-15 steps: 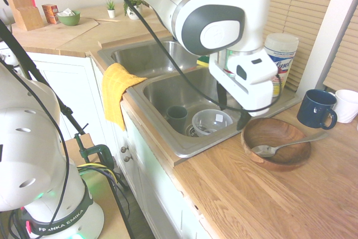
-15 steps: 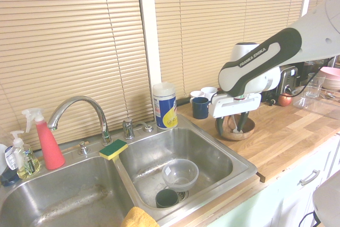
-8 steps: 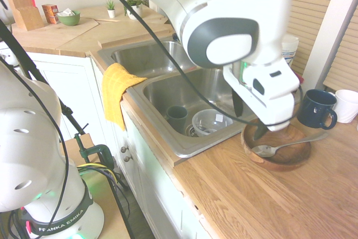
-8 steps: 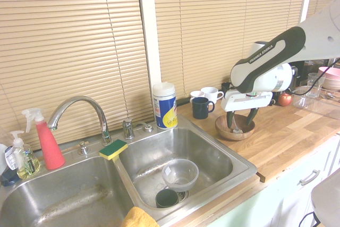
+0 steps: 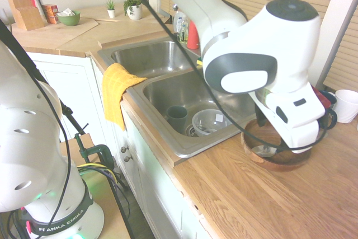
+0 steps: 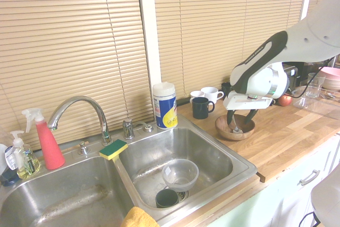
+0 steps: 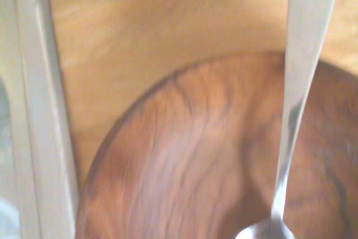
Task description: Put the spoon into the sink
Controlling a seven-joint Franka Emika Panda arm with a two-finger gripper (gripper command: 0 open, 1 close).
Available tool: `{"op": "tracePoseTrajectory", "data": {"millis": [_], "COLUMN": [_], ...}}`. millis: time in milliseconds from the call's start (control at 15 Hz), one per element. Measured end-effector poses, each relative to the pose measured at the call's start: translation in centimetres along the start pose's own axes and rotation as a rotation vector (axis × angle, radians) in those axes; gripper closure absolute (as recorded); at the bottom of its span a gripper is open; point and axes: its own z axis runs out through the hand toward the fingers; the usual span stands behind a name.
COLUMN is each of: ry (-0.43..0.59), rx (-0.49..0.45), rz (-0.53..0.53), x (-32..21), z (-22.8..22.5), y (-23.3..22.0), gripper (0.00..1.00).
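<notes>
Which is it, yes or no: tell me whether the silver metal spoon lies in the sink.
No, it rests in the round brown wooden bowl.

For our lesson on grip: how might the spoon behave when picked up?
The spoon looks like smooth metal, so probably stiff but slippery. Its slim handle leans over the bowl's rim, so it might swivel if pinched.

Viewpoint: sides as in the second exterior view
Counter [image 6: 289, 136]: open wood to the right of the wooden bowl [image 6: 227, 132] and on its near side
Bowl's far left: dark mug [image 6: 200, 108] and white mugs [image 6: 212, 94] stand close by
Bowl's rim: spoon [image 7: 299, 54] handle crosses above it
Sink [image 6: 245, 169], right basin: clear bowl [image 6: 180, 175] and cup [image 6: 167, 199] take up near floor; open room beyond them
Basin's far edge: tall wipes tub [image 6: 165, 107]
Left basin: faucet [image 6: 90, 100] arches at far side
</notes>
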Motion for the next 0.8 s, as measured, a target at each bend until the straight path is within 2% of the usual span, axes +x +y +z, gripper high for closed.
{"op": "tracePoseTrajectory", "data": {"millis": [267, 533, 800], "ry": [0.006, -0.013, -0.028], "rx": [0.045, 0.136, 0.16], "rz": [0.022, 0.043, 0.071], "x": [1.3, 1.5, 1.8], "z": [1.3, 1.5, 2.2], "y": [-0.5, -0.1, 0.5], "gripper": [0.0, 0.0, 0.0]}}
